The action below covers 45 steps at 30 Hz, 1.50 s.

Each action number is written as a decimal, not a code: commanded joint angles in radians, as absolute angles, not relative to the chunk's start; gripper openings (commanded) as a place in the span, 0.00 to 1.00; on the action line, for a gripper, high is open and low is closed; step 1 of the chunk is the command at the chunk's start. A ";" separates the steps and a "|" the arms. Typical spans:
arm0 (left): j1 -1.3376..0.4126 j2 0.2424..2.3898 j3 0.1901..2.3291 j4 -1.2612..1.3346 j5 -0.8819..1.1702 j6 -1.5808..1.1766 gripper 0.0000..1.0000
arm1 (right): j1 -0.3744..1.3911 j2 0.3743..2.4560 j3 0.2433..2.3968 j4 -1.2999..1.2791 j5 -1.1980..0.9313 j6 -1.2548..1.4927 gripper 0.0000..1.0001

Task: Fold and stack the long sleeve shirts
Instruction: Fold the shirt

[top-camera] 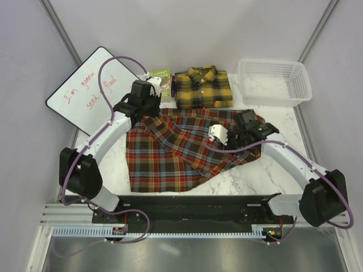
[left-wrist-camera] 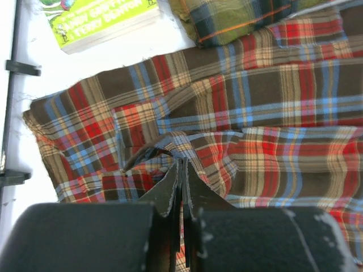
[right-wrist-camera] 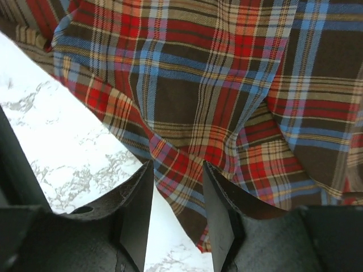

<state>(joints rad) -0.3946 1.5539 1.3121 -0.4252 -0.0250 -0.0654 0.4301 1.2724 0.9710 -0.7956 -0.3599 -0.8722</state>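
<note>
The red-brown plaid shirt (top-camera: 176,150) lies spread and rumpled on the marble table. My left gripper (top-camera: 143,109) is at its far left edge, shut on a raised fold of the cloth (left-wrist-camera: 182,164). My right gripper (top-camera: 245,126) hangs over the shirt's right side with its jaws open. In the right wrist view (right-wrist-camera: 177,170) a hanging edge of the shirt (right-wrist-camera: 193,102) lies between the two fingers. The yellow and black shirt (top-camera: 202,88) sits folded at the back centre, and its corner shows in the left wrist view (left-wrist-camera: 238,20).
A small green book (top-camera: 161,81) lies just left of the yellow shirt, also in the left wrist view (left-wrist-camera: 96,20). A white mesh basket (top-camera: 275,82) stands at the back right. A whiteboard (top-camera: 91,90) with red writing leans at the back left.
</note>
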 commanded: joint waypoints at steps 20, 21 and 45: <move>-1.247 1.284 1.580 -0.545 0.747 0.284 0.02 | 0.115 1.390 1.385 -1.106 -0.723 -0.791 0.51; -1.256 1.292 1.619 -0.546 0.758 0.275 0.02 | 0.115 1.367 1.365 -1.114 -0.713 -0.805 0.51; -0.923 1.393 1.397 -0.227 0.417 0.077 0.02 | -0.057 1.246 1.471 -1.341 -0.943 -0.861 0.98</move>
<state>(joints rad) -0.9295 1.3983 1.3964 -0.3302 0.3645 0.0841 -0.0383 1.2984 1.5131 -1.2987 -0.8047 -0.8314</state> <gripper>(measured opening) 0.022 0.959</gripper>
